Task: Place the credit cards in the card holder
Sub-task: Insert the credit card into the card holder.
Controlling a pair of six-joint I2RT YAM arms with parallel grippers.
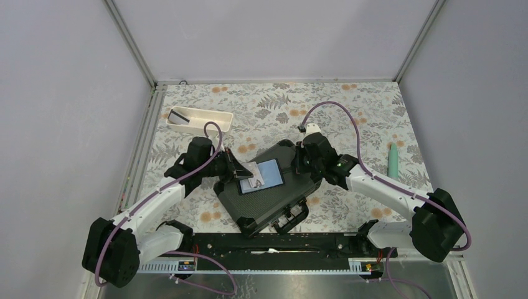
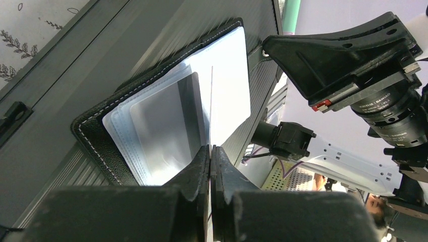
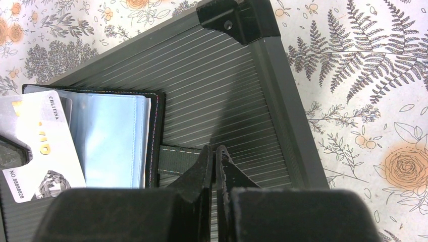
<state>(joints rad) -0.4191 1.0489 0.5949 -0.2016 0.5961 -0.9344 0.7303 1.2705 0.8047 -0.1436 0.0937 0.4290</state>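
Black fingers (image 2: 194, 171) of left gripper (image 2: 210, 154), pressed all but together, pinched a pale plastic credit card w/ gold markings (image 3: 43, 133). From the right wrist view the hold looked to be on the card's left long edge. That put the card's long axis crosswise to the pincer, approx. parallel to the tabbed edge of the small black folding card holder w/ grey-blue pockets (image 3: 113, 136). Holder lay open atop a large black ribbed hard case (image 3: 217, 85) at mid-table, directly right of the pincer. Card's right portion overlapped holder's left page. Seen edge-on from the left wrist, it appeared tilted vs. the clear sleeves, not flat on them. Whether its leading edge had entered a pocket could not be told.

Opposite, right gripper (image 3: 213, 154), its fingers likewise nearly closed, appeared to nip holder's dark grey snap tab (image 3: 174, 159), steadying the wallet on the case lid. Left arm was the one nearer the card, and the two pincers faced each other w/ holder btwn them.

Judgement: the coming push would likely run left-to-right across the card's width, w/ little room before the right fingers. Bare lid showed around holder on the far and right sides. Long white tray (image 1: 219, 118) sat well apart at rear left on the floral tablecloth (image 1: 348, 112), what looked like a dark card (image 1: 180, 116) inside, not yet fetched. Pale green cylinder (image 1: 393, 160) lay far right.
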